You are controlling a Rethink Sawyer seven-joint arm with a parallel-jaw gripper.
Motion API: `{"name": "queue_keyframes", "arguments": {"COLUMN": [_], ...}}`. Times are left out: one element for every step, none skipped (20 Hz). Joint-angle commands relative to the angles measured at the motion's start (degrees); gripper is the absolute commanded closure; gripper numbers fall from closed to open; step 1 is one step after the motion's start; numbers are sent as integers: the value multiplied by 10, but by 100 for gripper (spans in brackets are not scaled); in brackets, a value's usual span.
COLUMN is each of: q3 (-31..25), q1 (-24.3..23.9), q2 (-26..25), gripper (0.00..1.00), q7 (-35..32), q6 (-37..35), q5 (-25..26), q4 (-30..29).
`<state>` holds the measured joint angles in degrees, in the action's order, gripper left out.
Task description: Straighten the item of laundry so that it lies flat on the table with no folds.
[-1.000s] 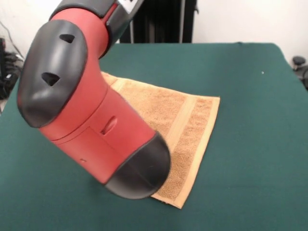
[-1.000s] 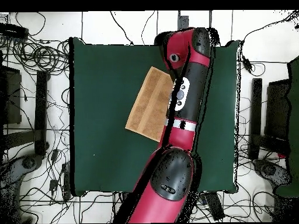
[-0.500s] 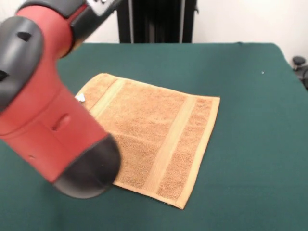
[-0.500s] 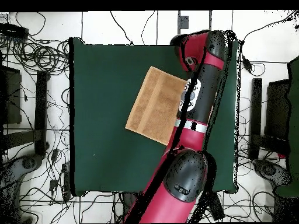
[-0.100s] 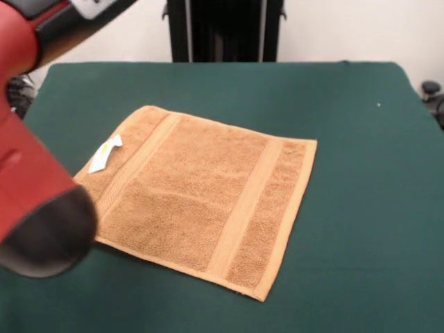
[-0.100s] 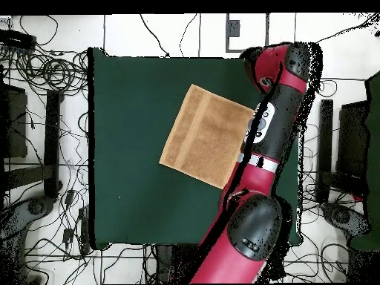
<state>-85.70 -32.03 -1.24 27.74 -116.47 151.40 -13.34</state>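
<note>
Swung aside, arm (image 5: pixel 35 201) uncovers flat towel (image 5: pixel 201 198); gripper state unclear.

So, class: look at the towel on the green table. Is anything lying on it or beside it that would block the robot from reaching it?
Nothing visible does. The towel lies spread on the table with no other object on or beside it. Only the robot's own arm hangs over the table at one edge of the towel; its gripper cannot be seen in either view.
</note>
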Motion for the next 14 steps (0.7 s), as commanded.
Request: {"name": "queue_keyframes", "arguments": {"q3": [-70, -76, -81, -85, -89, -91, -94, -96, -98, -104, -110, -115, -133, -166], "q1": [10, 8, 7, 7, 6, 5, 5, 5, 4, 2, 0, -2, -9, -23], "q2": [3, 1, 1, 0, 0, -1, -1, -1, -1, -2, -3, -4, -8, -17], "gripper": [100, 100, 100, 100, 100, 100, 100, 100, 100, 100, 100, 100, 100, 100], "q7": [174, 175, 174, 172, 171, 170, 169, 169, 167, 163, 158, 154, 137, 106], "q6": [61, 58, 54, 50, 46, 44, 42, 40, 37, 33, 30, 27, 18, 11], "q5": [44, 50, 51, 53, 54, 57, 59, 62, 60, 53, 47, 40, 11, -41], "q4": [-46, -45, -45, -45, -45, -45, -45, -45, -45, -43, -41, -39, -32, -19]}}
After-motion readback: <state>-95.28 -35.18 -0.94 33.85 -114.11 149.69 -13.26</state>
